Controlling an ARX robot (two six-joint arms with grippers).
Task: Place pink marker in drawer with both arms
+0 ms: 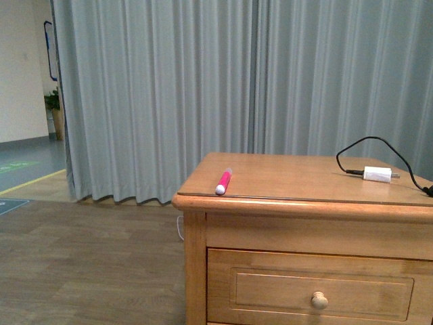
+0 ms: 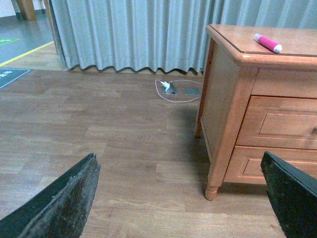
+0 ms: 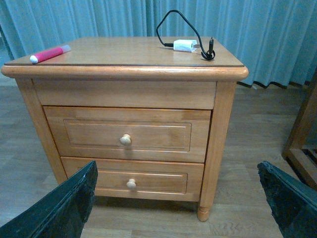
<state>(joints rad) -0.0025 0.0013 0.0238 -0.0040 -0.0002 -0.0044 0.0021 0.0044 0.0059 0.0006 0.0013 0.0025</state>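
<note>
While neither held anything | left black gripper (image 2: 178, 158), jaws spread: short bright-pink marker (image 2: 267, 43) lay ahead, higher up, near wooden cabinet top (image 2: 237, 39) edge | likely light, rigid, roll-prone; pinch mid-barrel | right black gripper (image 3: 177, 166), spread, faced shut light-brown wooden drawer (image 3: 158, 136)

Glossy wooden drawer (image 3: 126, 136) — matt fabric curtain (image 1: 203, 81)

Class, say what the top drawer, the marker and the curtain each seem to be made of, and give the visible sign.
Top drawer: wood, light brown, probably varnished; grain lines and a mild sheen show.
Marker: likely plastic; smooth, bright pink body, paler cap.
Curtain: grey fabric, matt; it hangs in soft vertical folds.
</note>
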